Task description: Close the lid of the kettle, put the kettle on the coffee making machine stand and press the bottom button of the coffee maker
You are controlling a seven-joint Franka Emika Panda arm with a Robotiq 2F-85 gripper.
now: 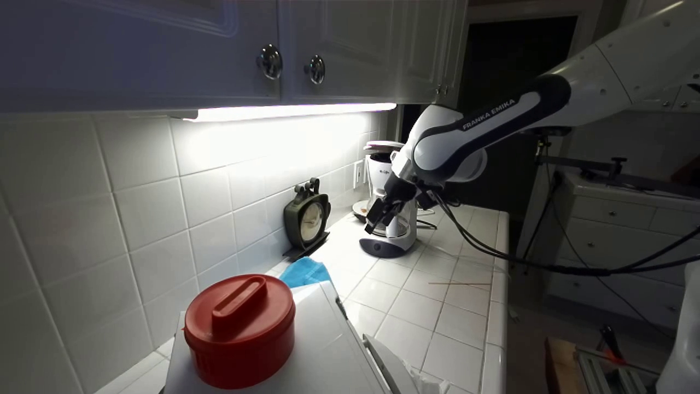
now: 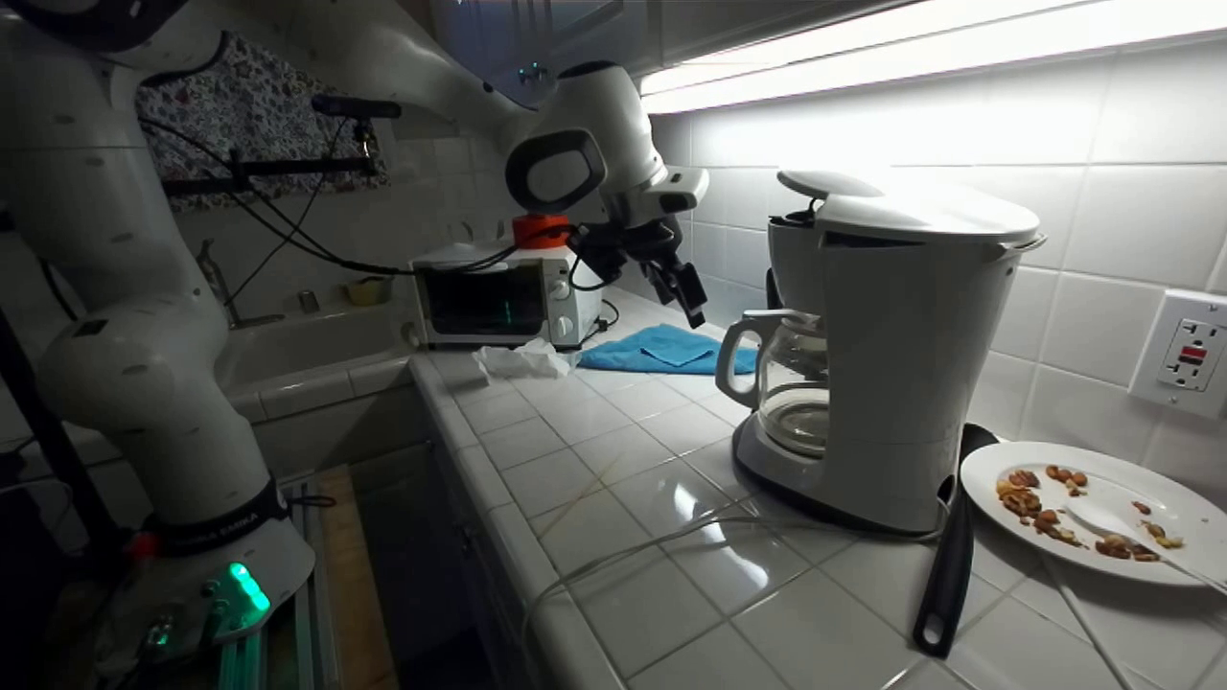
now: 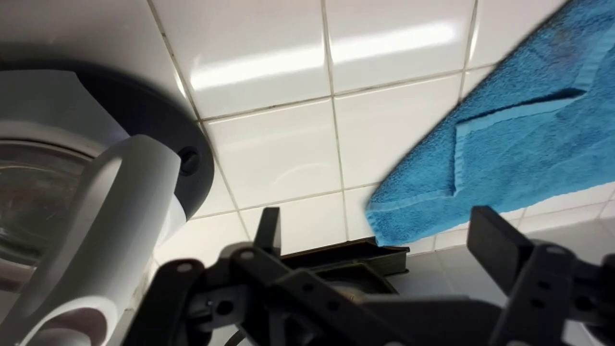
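The white coffee maker (image 1: pixel 378 174) stands on the counter and shows in both exterior views (image 2: pixel 906 383). Its top lid (image 1: pixel 384 144) is raised over a dark opening. The kettle, a glass carafe (image 2: pixel 798 388) with a white handle, stands on the machine's base, handle outward. I cannot tell if the carafe's own lid is shut. The handle (image 3: pixel 122 211) is at left in the wrist view. The round button (image 3: pixel 189 161) is on the dark base front (image 1: pixel 377 247). My gripper (image 3: pixel 382 228) is open and empty, in front of the machine, apart from the handle (image 2: pixel 682 302).
A blue cloth (image 3: pixel 519 144) lies on the counter. A dark green clock-like scale (image 1: pixel 307 219) stands by the wall. A toaster oven (image 2: pixel 489 297) bears a red container (image 1: pixel 240 328). A food plate (image 2: pixel 1169 498), a black handle (image 2: pixel 944 585) and a cord (image 2: pixel 661 537) lie behind the machine. Cabinets (image 1: pixel 350 49) hang overhead.
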